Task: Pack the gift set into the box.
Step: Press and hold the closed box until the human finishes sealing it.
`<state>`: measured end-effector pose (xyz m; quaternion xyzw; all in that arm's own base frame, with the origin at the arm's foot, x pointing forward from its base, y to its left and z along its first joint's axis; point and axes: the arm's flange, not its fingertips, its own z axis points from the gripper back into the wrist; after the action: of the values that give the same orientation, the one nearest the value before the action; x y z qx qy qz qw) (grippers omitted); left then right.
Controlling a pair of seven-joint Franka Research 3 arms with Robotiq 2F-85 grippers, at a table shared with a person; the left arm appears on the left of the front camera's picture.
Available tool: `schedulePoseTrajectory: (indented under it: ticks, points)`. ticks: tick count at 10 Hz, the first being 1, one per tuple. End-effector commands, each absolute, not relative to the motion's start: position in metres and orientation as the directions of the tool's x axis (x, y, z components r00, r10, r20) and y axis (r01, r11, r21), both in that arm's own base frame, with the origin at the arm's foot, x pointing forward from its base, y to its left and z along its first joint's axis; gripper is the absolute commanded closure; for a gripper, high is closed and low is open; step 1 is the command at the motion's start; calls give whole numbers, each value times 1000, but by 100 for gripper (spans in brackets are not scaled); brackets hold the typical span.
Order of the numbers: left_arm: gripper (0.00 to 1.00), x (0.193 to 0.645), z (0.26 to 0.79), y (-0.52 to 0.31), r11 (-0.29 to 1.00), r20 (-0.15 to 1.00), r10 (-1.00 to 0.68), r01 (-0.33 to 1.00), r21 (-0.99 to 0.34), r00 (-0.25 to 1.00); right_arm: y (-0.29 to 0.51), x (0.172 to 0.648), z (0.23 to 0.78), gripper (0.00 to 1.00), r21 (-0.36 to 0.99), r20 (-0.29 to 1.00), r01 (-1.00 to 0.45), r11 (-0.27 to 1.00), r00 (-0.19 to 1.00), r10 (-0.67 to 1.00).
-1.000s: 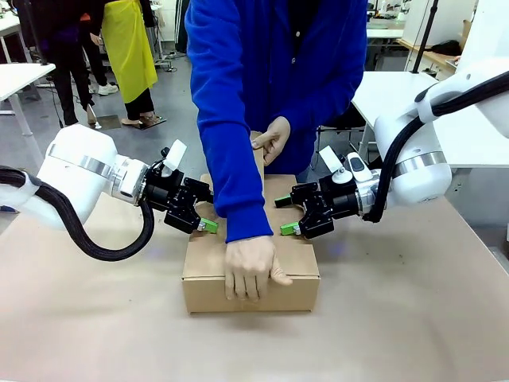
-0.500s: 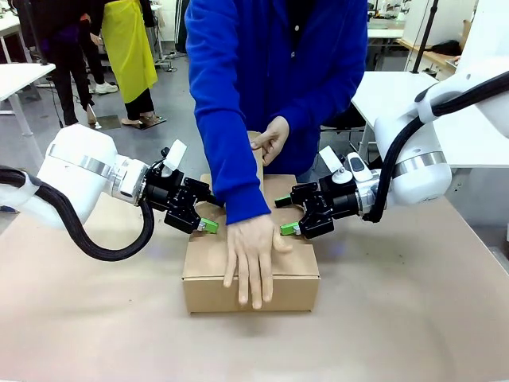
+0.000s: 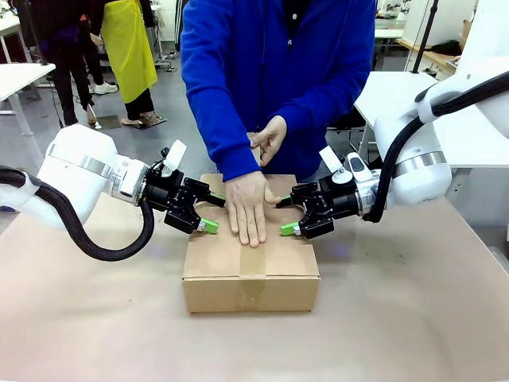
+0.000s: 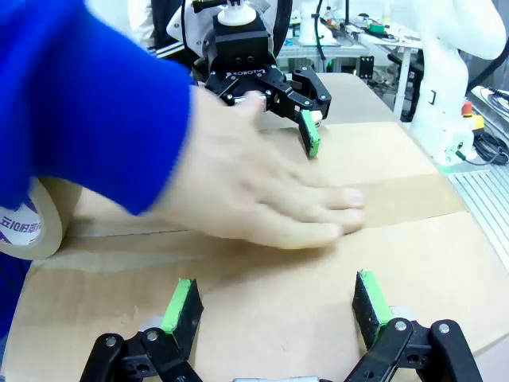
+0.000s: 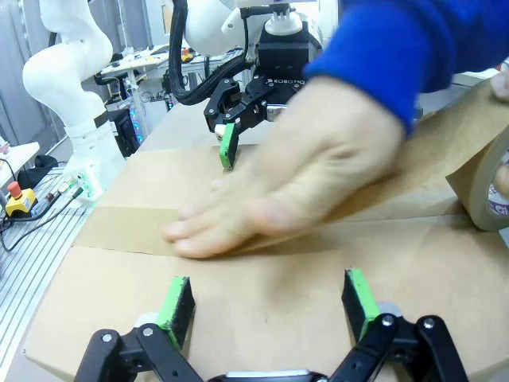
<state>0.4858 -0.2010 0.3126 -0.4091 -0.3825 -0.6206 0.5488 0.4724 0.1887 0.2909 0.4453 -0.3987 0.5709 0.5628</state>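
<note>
Now | box (image 3: 250, 274) closed, taped | left tool (image 3: 208, 213), right tool (image 3: 285, 215) fingers apart, on its top.

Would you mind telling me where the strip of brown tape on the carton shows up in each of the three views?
Front view: the tape strip runs down the carton's middle and over its near face, below the person's hand.
Left wrist view: it crosses the lid to the right of the hand.
Right wrist view: it crosses to the left of the hand.
Shared landmark: the hand pressing the tape.
</note>
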Motion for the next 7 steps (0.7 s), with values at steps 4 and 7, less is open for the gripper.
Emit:
schedulePoseTrajectory:
  ticks: [4, 7]
  points:
    - [0, 485, 312, -201, -107, 927, -371, 994, 25, -63, 188, 473, 291, 0, 35, 958, -998, -46, 20, 285]
    - [0, 485, 312, -201, -107, 927, -371, 994, 25, -63, 188, 473, 291, 0, 35, 958, -998, -46, 20, 285]
